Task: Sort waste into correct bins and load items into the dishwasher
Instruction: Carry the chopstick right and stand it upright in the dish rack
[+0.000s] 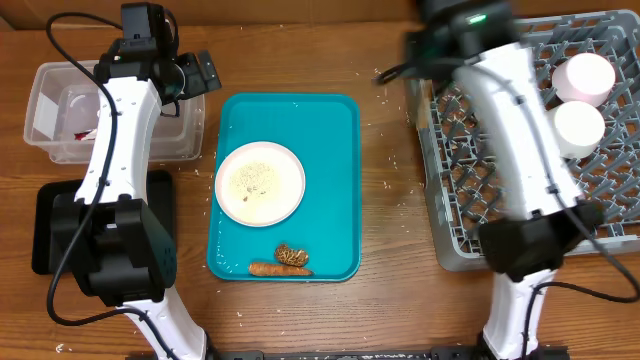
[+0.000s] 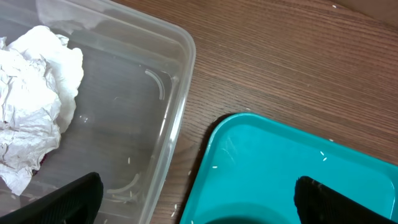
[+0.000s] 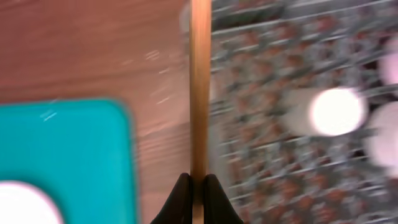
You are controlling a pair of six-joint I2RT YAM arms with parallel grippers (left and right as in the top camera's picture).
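Upper left, the clear tub point(image 1: 45, 95) already holds the crumpled, papery tissue point(image 2: 31, 118); my left gripper point(image 1: 198, 72) hangs wide open over its rim. Mid-frame, the glossy round plate point(image 1: 291, 203) dusted with rice point(image 1: 252, 178), the carrot piece point(image 1: 268, 268) and the wrinkled brown lump point(image 1: 293, 255) wait on the smooth teal tray point(image 1: 340, 130). Right, my right gripper point(image 3: 198, 186) pinches a thin wooden chopstick point(image 3: 199, 93) at the grey pegged rack point(image 1: 465, 235), two white cups point(image 1: 585, 78) loaded

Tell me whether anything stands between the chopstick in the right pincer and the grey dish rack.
Nothing visible does. The right pincer is shut on the chopstick, which hangs over the edge of the dish rack nearest the teal tray, with bare pegs beside it. The white cups sit farther across the rack, out of its way.
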